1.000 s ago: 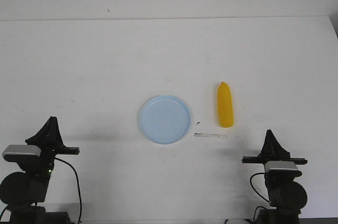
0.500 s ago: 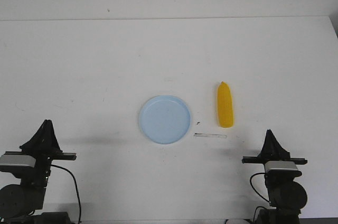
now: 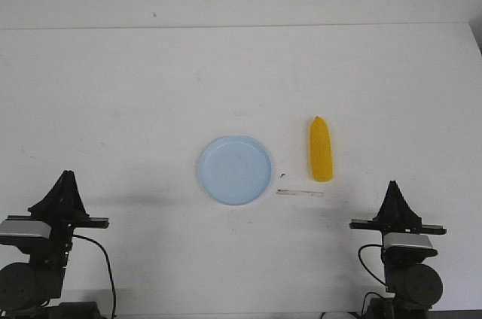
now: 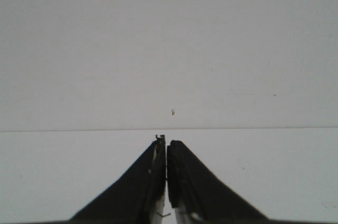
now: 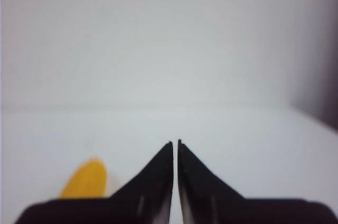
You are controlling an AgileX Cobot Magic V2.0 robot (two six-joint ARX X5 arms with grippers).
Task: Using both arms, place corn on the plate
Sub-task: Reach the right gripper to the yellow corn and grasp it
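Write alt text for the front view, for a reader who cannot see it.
A yellow corn cob lies on a white table, just right of an empty pale-blue plate and not touching it. Two black arms rest at the near edge, left gripper and right gripper both shut, holding nothing.

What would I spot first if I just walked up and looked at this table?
The bright yellow corn jumps out first, lying alone on the white table, just right of the middle. Beside it, on its left and not touching it, sits the pale blue plate with nothing on it. At the near edge, the left gripper and right gripper point up like little black tents, both shut.
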